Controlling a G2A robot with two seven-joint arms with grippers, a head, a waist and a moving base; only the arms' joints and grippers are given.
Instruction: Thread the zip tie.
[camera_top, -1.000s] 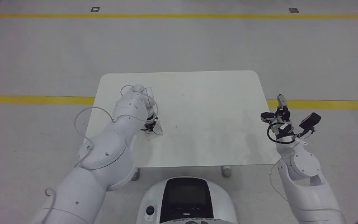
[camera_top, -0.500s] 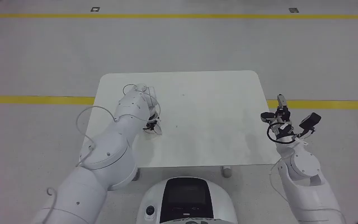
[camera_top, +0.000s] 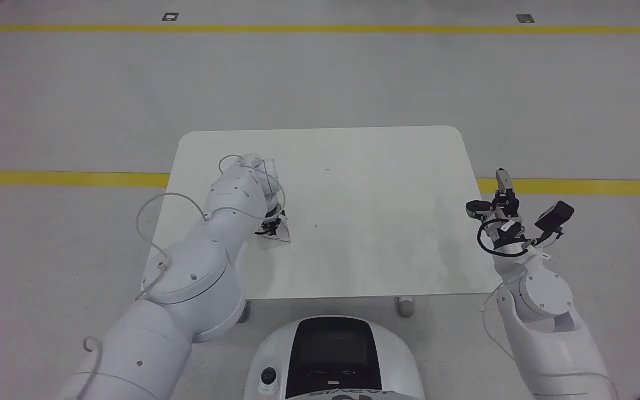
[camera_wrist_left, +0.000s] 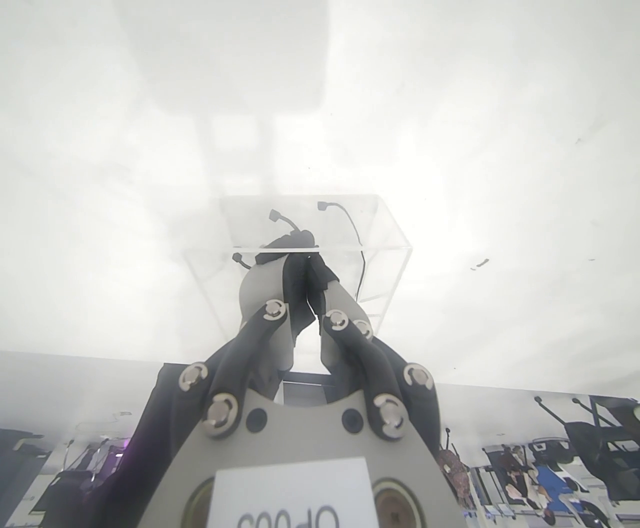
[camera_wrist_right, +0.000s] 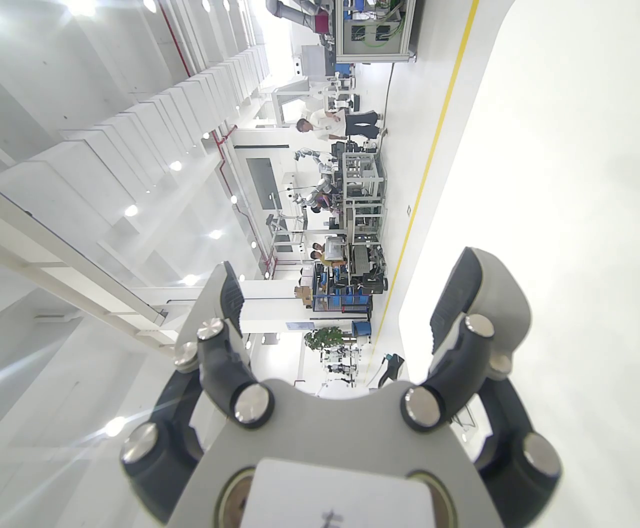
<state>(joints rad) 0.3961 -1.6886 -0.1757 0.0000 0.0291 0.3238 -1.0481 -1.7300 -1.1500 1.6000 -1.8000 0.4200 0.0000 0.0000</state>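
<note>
Seemingly the left tool (camera_wrist_left: 304, 255) is pinching a zip tie (camera_wrist_left: 283, 219) inside the clear box (camera_wrist_left: 395, 222), risking snagging neighbouring ties (camera_wrist_left: 353, 226); right tool (camera_wrist_right: 347, 267) is gaping empty.

We see a clear, glossy rectangular plastic box (camera_wrist_left: 387, 275) on the smooth white matt counter (camera_wrist_left: 500, 150) — thin black plastic zip ties (camera_wrist_left: 322, 205) inside look matt.

ends of two zip ties (camera_wrist_left: 274, 215) hidden behind the left fingers (camera_wrist_left: 260, 290)
</note>
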